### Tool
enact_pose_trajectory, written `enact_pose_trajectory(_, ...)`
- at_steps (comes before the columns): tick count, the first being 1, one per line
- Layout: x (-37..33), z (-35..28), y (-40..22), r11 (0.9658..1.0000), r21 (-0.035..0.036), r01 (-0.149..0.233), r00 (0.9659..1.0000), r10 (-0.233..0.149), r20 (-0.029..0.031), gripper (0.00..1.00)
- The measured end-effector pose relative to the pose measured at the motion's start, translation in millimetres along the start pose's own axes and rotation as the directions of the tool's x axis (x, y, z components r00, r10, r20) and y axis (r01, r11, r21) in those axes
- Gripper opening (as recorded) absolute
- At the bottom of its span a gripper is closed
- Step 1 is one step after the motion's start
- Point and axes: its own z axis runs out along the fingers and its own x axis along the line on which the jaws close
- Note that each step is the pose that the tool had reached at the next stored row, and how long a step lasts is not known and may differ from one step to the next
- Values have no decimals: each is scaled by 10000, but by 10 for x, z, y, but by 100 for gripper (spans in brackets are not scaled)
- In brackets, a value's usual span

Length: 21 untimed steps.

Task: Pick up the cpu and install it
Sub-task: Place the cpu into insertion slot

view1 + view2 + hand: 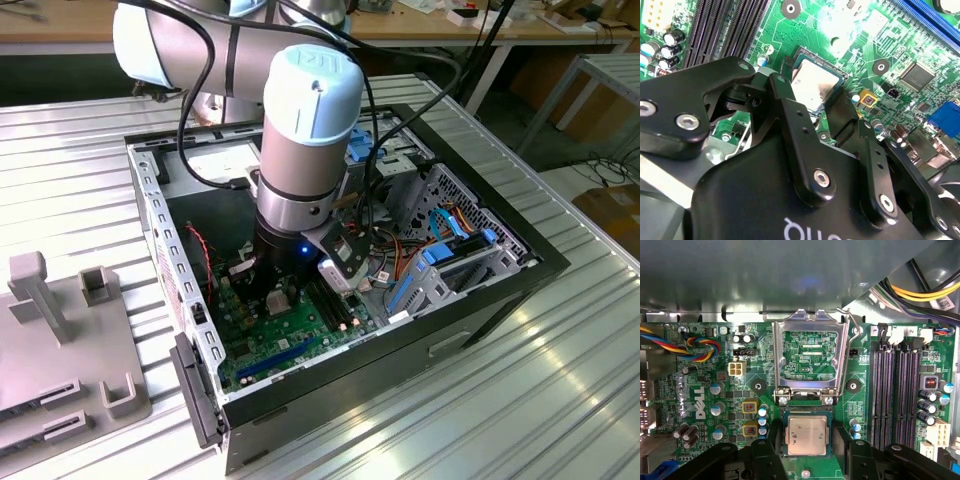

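The gripper's (810, 95) matte black links (790, 150), jointed with bright screws, sit closest in the second wrist view. Its fingers (785, 100) stand apart, one on each side of the cpu (815, 82). They seem clear of its edges, though the overlap there makes contact hard to rule out.

The cpu is a flat square with a dull silver-grey lid. It lies level in the dark socket (806, 412) on the glossy green board (865, 410). Just beyond it, the silver retention frame (810, 319) is swung open, and board print shows through its hollow middle. A thin wire lever (849, 340) runs along one side of the frame.

Long black memory slots (895, 390) lie beside the socket, and a twisted bundle of coloured wires (700, 347) lies on the other side.

In the exterior view the arm (305, 130), grey with a pale blue cap, reaches down into the black case (330, 400) on a ribbed metal table (520, 420). The socket area shows just in front of the gripper.
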Motion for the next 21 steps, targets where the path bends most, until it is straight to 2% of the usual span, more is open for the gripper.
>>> enact_pose_trajectory(5, 0, -43, -1, 10000, -1, -1, 10000, 1, -2, 53)
enact_pose_trajectory(21, 0, -93, -5, 10000, 6, 1, 10000, -1, -3, 53)
